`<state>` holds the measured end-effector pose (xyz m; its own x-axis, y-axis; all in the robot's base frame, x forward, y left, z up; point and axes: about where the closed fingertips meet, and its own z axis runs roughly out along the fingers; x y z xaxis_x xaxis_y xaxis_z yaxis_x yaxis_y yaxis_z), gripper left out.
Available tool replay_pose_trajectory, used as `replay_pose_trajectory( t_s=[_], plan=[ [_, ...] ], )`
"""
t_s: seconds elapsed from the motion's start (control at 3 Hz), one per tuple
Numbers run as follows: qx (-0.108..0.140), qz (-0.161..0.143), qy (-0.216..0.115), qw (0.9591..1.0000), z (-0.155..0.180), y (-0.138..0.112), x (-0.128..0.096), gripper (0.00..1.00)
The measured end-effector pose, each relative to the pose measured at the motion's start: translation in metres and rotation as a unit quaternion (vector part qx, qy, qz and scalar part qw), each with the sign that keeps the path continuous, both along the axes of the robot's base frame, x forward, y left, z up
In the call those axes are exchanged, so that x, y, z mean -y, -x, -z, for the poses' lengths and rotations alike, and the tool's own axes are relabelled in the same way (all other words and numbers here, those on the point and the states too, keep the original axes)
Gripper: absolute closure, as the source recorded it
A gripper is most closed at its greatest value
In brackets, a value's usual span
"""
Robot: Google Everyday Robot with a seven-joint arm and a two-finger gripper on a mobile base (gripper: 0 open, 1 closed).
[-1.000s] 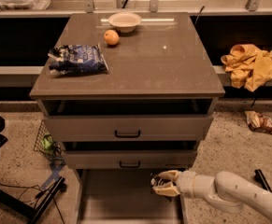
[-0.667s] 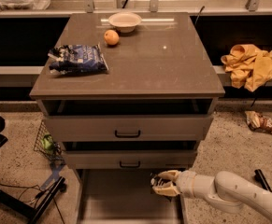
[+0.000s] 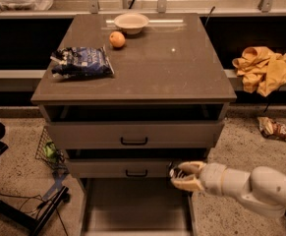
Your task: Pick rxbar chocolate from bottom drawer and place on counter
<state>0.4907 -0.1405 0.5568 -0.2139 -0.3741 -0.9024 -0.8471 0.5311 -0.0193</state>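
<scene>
Cream gripper (image 3: 182, 176) over right rear of pale, open bottom drawer (image 3: 132, 205); grasp state: cannot tell. Risk: lifting snags grey middle drawer front (image 3: 123, 169) just behind it.

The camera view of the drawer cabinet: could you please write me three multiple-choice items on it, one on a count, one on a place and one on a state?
1. How many things lie on the counter?
A. one
B. three
C. five

2. Where is the gripper?
A. above the counter
B. over the right side of the bottom drawer, just in front of the middle drawer
C. beside the yellow cloth

3. What state is the bottom drawer in?
A. pulled out
B. pushed shut
C. lifted onto the counter

Key:
1 B: a snack bag, an orange fruit and a bowl lie there.
2 B: the gripper sits right in front of that drawer, at the right.
3 A: its pale floor lies exposed.
</scene>
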Motion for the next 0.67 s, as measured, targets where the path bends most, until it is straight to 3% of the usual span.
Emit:
replay_pose_trajectory(
  t_s=[0.67],
  plan=[
    [0.037,0.054,0.006,0.9979,-0.161,-0.026,0.035,1.00]
  ],
)
